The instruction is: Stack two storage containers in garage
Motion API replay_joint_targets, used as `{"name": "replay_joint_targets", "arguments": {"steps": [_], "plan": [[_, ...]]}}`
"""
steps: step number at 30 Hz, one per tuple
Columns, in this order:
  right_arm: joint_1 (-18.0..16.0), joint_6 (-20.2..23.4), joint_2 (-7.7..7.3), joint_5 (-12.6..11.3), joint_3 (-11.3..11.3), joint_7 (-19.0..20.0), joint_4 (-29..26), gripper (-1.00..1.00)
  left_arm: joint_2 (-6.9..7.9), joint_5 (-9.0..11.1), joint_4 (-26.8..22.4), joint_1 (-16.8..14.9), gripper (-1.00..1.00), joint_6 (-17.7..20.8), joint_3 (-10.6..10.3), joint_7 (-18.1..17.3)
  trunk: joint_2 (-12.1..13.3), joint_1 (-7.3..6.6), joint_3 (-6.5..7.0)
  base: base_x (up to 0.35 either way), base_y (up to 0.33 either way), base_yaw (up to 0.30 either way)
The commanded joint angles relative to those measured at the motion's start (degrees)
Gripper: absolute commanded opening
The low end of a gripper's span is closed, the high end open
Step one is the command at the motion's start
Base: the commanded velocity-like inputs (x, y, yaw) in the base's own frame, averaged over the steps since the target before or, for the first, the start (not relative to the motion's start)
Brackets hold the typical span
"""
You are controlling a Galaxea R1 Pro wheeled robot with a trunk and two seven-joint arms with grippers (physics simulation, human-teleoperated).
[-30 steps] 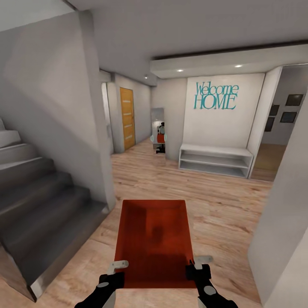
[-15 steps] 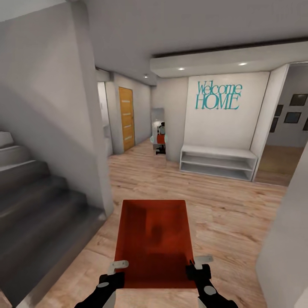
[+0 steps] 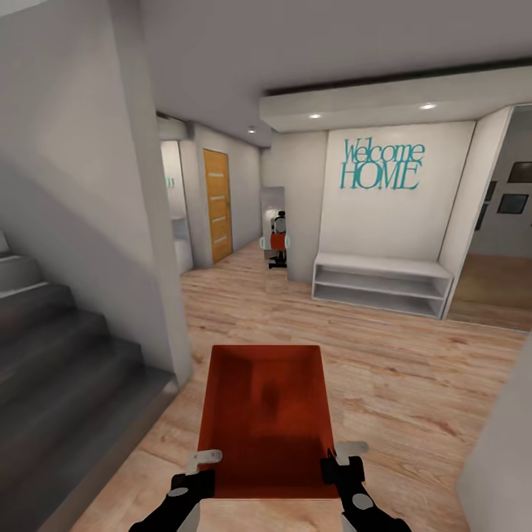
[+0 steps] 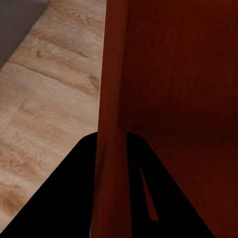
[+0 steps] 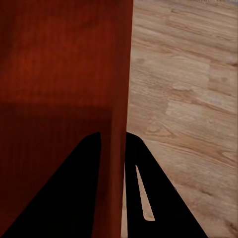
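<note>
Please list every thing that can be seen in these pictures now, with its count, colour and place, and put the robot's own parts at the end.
Orange-red rectangular open-top plastic bin: one, held in front of the robot, between both grippers.
Light wood-plank floor: one, across the hallway.
Dark grey stairs: one flight, at left.
White low shelf bench: one, against the far wall.
Teal "Welcome HOME" lettering: one, on the white wall above the bench.
Orange wooden door: one, far left corridor.
Narrow mirror: one, beside the bench wall.
Dark picture frames: several, far right.
Left gripper: one, black, clamped on the bin's left wall.
Right gripper: one, black, clamped on the bin's right wall.
</note>
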Motion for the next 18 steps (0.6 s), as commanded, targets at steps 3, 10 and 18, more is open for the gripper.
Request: {"name": "replay_joint_targets", "arguments": {"steps": [3, 10, 18], "plan": [[-0.09, -3.82, -0.45, -0.48, -1.09, -2.85, -0.08, -1.00, 0.43, 0.61, 0.06, -0.01, -1.00, 0.20, 0.73, 0.71, -0.07, 0.04, -0.09, 0.321, 0.000, 0.000], [-0.09, -3.81, -0.46, -0.48, -1.08, -2.81, -0.08, -1.00, 0.43, 0.59, 0.06, -0.01, -1.00, 0.24, 0.73, 0.73, -0.07, 0.04, -0.09, 0.321, 0.000, 0.000], [-0.09, -3.80, -0.47, -0.48, -1.09, -2.80, -0.08, -1.00, 0.43, 0.60, 0.06, -0.02, -1.00, 0.25, 0.73, 0.72, -0.07, 0.04, -0.09, 0.321, 0.000, 0.000]]}}
